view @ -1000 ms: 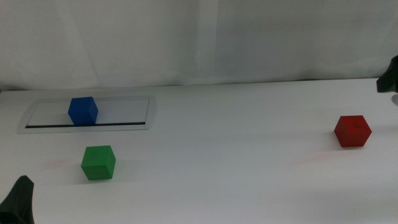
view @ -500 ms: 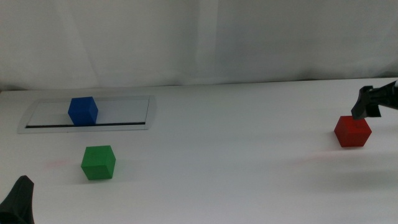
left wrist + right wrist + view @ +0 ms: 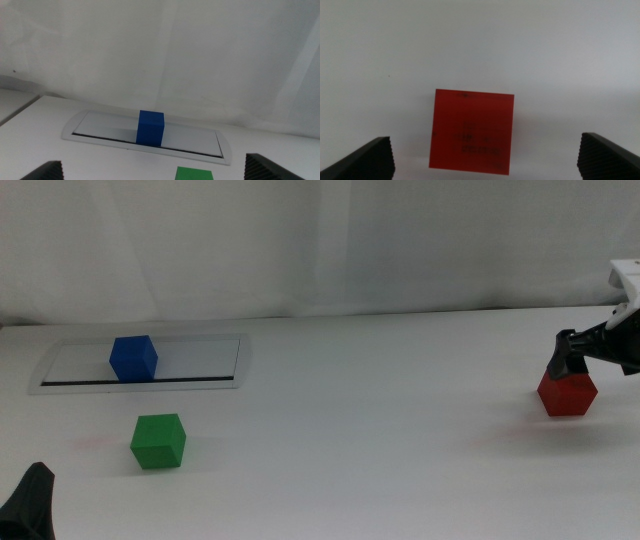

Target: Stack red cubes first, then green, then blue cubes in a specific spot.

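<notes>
The red cube (image 3: 567,394) sits on the white table at the far right. My right gripper (image 3: 578,362) hangs just above it, open, and in the right wrist view (image 3: 485,145) the red cube (image 3: 472,131) lies between the wide-apart jaws, untouched. The green cube (image 3: 158,441) sits at the front left and shows in the left wrist view (image 3: 193,174). The blue cube (image 3: 133,358) stands on the grey-framed plate (image 3: 200,361); the left wrist view also shows this cube (image 3: 150,127). My left gripper (image 3: 30,502) waits open at the bottom left corner.
The grey-framed plate (image 3: 100,125) lies at the back left near the white backdrop. Faint pink smudges (image 3: 510,433) mark the table left of the green cube (image 3: 90,443) and left of the red cube. Bare white tabletop spans the middle.
My right gripper has come in from the right edge and lowered to just above the red cube. The cubes and the left gripper have not moved.
</notes>
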You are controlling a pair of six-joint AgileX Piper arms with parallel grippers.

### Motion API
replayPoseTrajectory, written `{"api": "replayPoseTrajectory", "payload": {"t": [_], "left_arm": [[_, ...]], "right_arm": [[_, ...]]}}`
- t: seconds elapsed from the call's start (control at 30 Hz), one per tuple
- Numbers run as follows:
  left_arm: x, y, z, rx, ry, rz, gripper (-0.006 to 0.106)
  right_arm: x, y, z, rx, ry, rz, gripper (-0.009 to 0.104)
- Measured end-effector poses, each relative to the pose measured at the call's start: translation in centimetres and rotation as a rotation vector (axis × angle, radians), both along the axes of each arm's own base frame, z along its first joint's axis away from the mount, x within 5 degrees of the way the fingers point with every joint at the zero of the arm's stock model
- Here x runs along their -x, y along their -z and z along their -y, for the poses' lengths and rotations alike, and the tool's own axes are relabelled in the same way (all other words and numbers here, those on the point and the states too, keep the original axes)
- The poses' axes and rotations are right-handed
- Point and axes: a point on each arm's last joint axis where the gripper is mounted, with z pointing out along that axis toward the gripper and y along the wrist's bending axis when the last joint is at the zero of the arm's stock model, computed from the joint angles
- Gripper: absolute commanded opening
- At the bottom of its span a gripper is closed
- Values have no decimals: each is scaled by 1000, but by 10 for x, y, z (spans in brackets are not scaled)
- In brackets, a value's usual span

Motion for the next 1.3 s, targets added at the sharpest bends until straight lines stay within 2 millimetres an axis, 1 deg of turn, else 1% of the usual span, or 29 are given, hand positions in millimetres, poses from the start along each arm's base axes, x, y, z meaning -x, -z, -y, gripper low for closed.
{"api": "replayPoseTrajectory", "payload": {"t": [0.3, 0.47, 0.6, 0.67, 0.7, 0.73, 0.87, 0.93, 0.97, 1.0, 1.13, 1.23, 1.3], "left_arm": [[0, 0, 0, 0, 0, -2, 91], [0, 0, 0, 0, 0, -2, 91], [0, 0, 0, 0, 0, -2, 91], [0, 0, 0, 0, 0, -2, 91], [0, 0, 0, 0, 0, -2, 91], [0, 0, 0, 0, 0, -2, 91], [0, 0, 0, 0, 0, -2, 90], [0, 0, 0, 0, 0, -2, 90], [0, 0, 0, 0, 0, -2, 90], [0, 0, 0, 0, 0, -2, 90], [0, 0, 0, 0, 0, -2, 90], [0, 0, 0, 0, 0, -2, 90], [0, 0, 0, 0, 0, -2, 90]], "right_arm": [[-5, 27, 0, -1, 0, -75, 100], [-8, 34, -3, 13, -17, -73, 92], [-11, 42, -13, 47, -67, -78, 86], [-12, 47, -17, 54, -83, -87, 76], [-13, 52, -20, 59, -95, -98, 61], [-13, 55, -20, 61, -94, -102, 53], [-16, 57, -20, 63, -67, -88, 25], [-17, 57, -20, 63, -60, -83, 7], [-17, 57, -20, 62, -58, -82, 0], [-17, 57, -20, 62, -56, -78, -2], [-17, 55, -20, 55, -39, -75, -2], [-16, 41, -20, 42, -11, -42, -2], [-13, 23, -20, 25, 30, -1, -2]]}}
